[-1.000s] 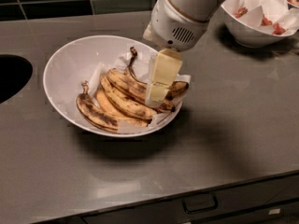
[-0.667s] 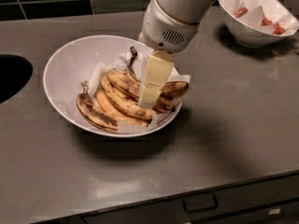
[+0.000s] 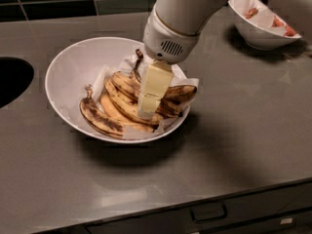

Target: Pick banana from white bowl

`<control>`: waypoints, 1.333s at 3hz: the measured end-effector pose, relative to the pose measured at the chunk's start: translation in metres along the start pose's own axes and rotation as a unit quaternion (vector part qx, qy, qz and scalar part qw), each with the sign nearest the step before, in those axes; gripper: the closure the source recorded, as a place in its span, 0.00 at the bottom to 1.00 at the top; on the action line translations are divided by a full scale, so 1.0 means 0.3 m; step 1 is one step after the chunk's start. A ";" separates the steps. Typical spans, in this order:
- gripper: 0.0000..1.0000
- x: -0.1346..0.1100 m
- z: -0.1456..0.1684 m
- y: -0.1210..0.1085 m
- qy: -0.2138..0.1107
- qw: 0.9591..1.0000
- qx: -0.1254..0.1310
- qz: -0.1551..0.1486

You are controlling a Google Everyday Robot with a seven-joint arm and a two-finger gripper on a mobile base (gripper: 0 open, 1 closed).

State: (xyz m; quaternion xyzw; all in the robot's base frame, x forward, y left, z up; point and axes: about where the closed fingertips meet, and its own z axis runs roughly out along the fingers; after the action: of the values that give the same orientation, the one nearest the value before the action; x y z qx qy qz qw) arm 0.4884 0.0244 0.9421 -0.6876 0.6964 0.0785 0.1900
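The white bowl (image 3: pixel 68 67) sits on the grey counter, left of centre, lined with white paper and holding several overripe bananas. The long, curved, brown-streaked banana (image 3: pixel 123 97) lies across the middle of the bowl. A darker blotched one (image 3: pixel 100 121) is in front of it and a paler one (image 3: pixel 113 112) lies between them. My gripper (image 3: pixel 147 111) reaches down from the white arm into the bowl. Its cream tip rests on or just over the right part of the long banana and hides that part.
A deeper white bowl (image 3: pixel 258 30) with reddish pieces stands at the back right. A dark sink opening (image 3: pixel 12 79) is at the left edge. The counter's front edge and a drawer handle (image 3: pixel 208 212) are below. A dark tiled wall runs behind.
My gripper has moved slightly left and down, still over the right part of the bananas. The bananas and the bowl have not moved.
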 end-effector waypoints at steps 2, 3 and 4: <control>0.02 -0.038 0.080 -0.007 -0.002 1.000 -0.011 -0.002; 0.18 -0.050 0.110 -0.006 0.005 1.000 -0.018 -0.002; 0.24 -0.050 0.125 -0.001 0.012 1.000 -0.022 0.001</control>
State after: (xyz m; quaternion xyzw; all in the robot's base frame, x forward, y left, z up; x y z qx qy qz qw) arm 0.4945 0.0522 0.9133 -0.6914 0.6977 0.0860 0.1667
